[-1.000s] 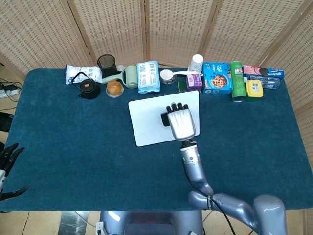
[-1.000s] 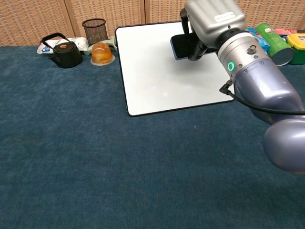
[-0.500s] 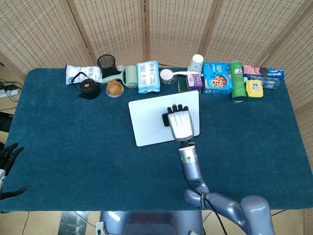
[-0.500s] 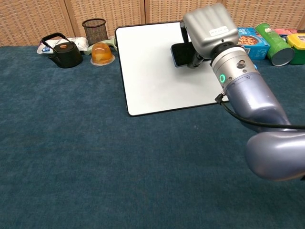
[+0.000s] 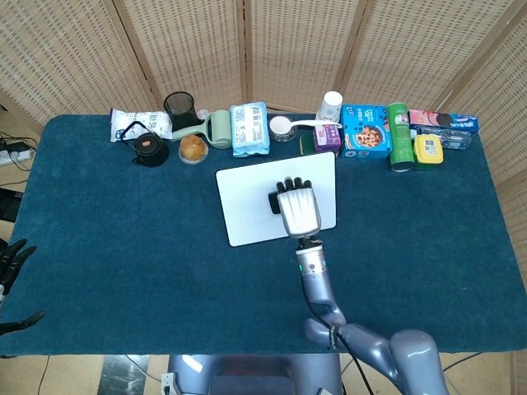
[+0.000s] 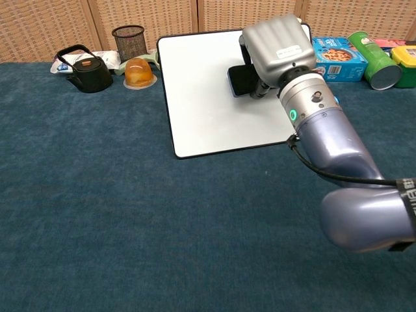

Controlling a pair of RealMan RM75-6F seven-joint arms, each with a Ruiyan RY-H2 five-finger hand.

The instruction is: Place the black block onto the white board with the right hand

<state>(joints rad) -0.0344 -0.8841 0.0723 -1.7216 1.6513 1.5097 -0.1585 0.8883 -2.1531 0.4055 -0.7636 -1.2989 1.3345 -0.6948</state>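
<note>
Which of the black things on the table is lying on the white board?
The black block, under the right hand. The black teapot and black mesh cup stand off the white board, on the cloth at the back.

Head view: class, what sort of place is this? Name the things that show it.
Probably an indoor robot test or demo setup, not a home. A table draped in blue cloth stands before woven folding screens. Groceries and a black teapot line its far edge. A robot's right hand works over a white board.

Block mostly hidden under right hand; grip unclear. Left hand cut off by frame edge.
</note>
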